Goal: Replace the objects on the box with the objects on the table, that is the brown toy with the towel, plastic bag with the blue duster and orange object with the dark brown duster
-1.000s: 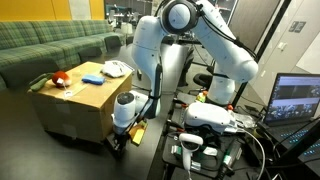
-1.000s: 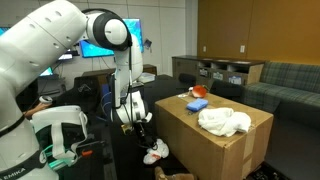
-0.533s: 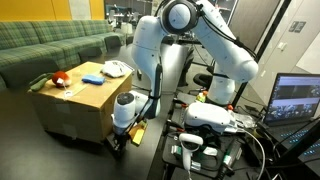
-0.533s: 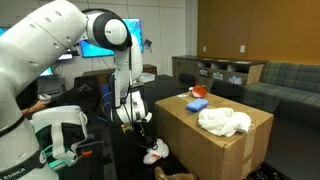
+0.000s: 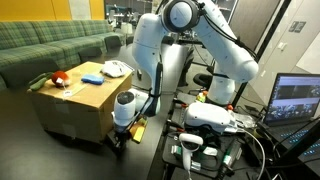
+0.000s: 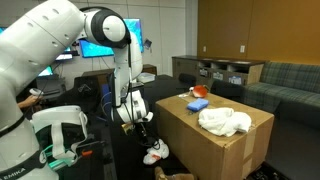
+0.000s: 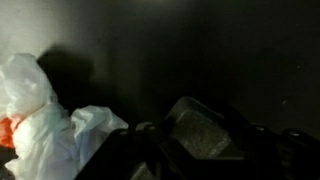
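Observation:
The wrist view is dark. In it my gripper (image 7: 193, 140) is shut on the dark brown duster (image 7: 200, 122), a flat dark block just over the black table (image 7: 200, 45). The crinkly white plastic bag (image 7: 45, 125) lies on the table to its left. In both exterior views the gripper (image 5: 118, 138) (image 6: 141, 124) hangs low beside the tan box (image 5: 75, 110) (image 6: 205, 145). On the box top sit the orange object (image 5: 58, 78) (image 6: 197, 92), the blue duster (image 5: 92, 77) (image 6: 197, 103) and the white towel (image 5: 116, 68) (image 6: 225, 122). I can make out the brown toy near the bag.
A green sofa (image 5: 50, 40) stands behind the box. A white device on a stand (image 5: 205, 120) and a lit monitor (image 5: 298, 100) sit beside the arm's base. Shelving lines the far wall.

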